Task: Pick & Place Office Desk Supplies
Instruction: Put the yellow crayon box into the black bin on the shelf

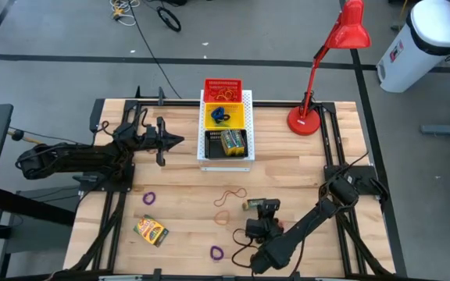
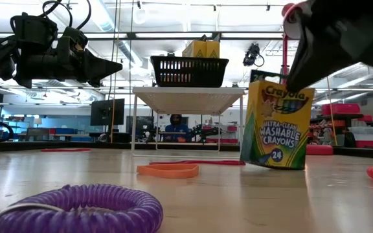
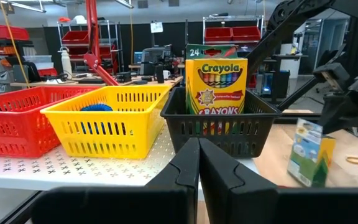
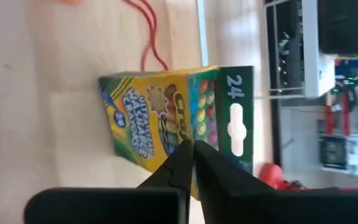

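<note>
A yellow-and-green crayon box (image 2: 276, 126) stands upright on its bottom end near the table's middle front (image 1: 251, 205). My right gripper (image 4: 192, 144) comes at its upper end slanting down from the near right, its fingers together. A second crayon box (image 1: 151, 230) lies flat at the front left. Purple loops (image 1: 148, 198) (image 1: 216, 252), an orange loop (image 1: 222, 217) and a reddish rubber band (image 1: 231, 195) lie on the wood. My left gripper (image 1: 180, 141) hovers shut, left of the black basket (image 1: 226, 145), holding nothing. My right gripper's fingertips (image 4: 185, 155) stand at the box's upper end, where the yellow face meets the green flap (image 4: 235, 118). I cannot tell whether they touch it. In the low view the gripper covers the box's upper right corner.
A red basket (image 1: 222, 88), a yellow basket (image 1: 225, 115) and the black basket sit in a row on a white perforated board (image 1: 246, 97) at the far middle. Crayon boxes (image 3: 216, 87) stand in the black basket. A red desk lamp (image 1: 307, 117) stands at the far right.
</note>
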Robot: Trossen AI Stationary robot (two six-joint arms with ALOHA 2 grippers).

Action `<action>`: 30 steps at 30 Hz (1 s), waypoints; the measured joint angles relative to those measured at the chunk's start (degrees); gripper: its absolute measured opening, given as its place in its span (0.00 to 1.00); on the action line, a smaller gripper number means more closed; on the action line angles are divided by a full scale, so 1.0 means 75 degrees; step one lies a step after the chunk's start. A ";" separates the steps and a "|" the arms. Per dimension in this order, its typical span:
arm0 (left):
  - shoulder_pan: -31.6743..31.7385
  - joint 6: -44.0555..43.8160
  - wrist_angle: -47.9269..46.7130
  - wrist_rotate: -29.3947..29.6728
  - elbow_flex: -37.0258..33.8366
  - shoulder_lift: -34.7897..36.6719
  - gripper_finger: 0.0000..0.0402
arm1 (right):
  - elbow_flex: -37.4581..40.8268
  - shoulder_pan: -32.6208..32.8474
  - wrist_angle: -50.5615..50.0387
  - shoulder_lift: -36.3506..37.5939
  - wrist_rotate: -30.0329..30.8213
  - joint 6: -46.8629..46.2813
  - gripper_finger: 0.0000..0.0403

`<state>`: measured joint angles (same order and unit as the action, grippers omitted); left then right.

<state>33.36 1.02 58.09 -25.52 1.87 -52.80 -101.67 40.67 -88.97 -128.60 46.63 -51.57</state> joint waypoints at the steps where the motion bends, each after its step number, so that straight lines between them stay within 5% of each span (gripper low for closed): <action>1: 0.0000 -0.0001 0.0002 0.0000 0.0000 0.0001 0.03 | -0.0052 0.0005 0.0081 0.0000 0.0007 0.0001 0.06; 9: 0.0000 -0.0001 -0.0001 0.0000 0.0000 0.0000 0.03 | -0.0137 -0.0219 0.0957 0.0003 -0.0280 0.0710 0.18; 19: 0.0000 -0.0001 0.0002 -0.0003 0.0000 0.0001 0.03 | -0.0246 -0.0356 0.1128 0.0012 -0.0672 0.0798 0.45; 30: 0.0000 -0.0001 -0.0001 -0.0003 0.0000 0.0001 0.03 | -0.1720 -0.0374 0.0663 0.0009 -0.1094 0.0792 0.61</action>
<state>33.36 1.02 58.09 -25.54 1.87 -52.80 -114.57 37.86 -83.99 -128.53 38.43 -45.63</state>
